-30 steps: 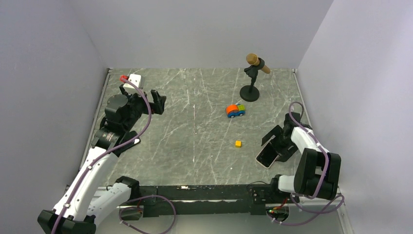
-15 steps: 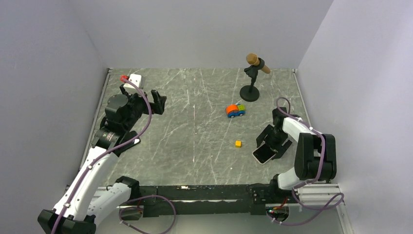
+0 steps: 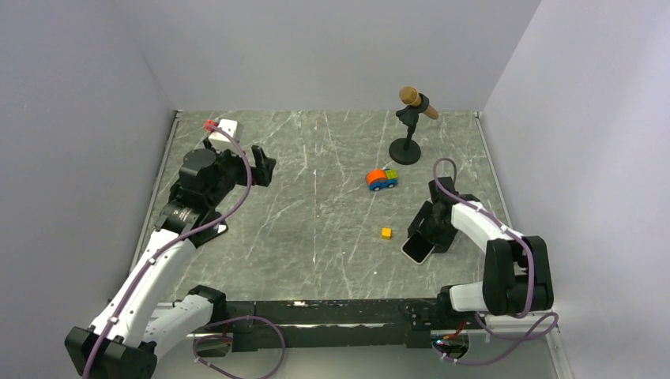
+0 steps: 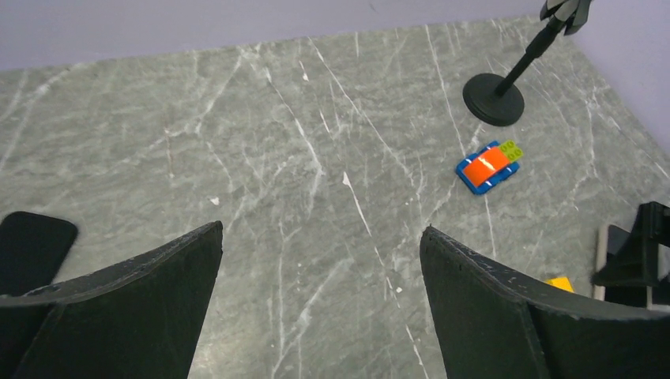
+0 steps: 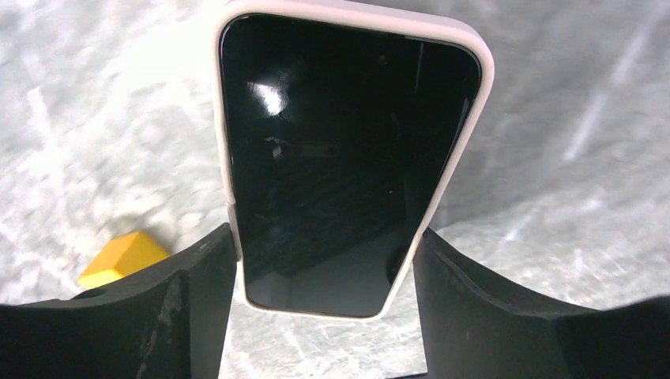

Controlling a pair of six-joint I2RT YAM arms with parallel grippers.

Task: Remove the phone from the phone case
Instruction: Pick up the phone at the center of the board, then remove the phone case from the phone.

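- the phone (image 5: 348, 158) sits screen-up inside its pale phone case (image 5: 468, 55), which lies flat on the table (image 3: 316, 229) right of centre, near a yellow block (image 5: 122, 257).
- the right gripper (image 5: 322, 237) reaches low over the phone's near end, fingers pressed against both long edges of the phone case.
- the left gripper (image 4: 320, 230) hangs above the table's left side, fingers spread wide apart.
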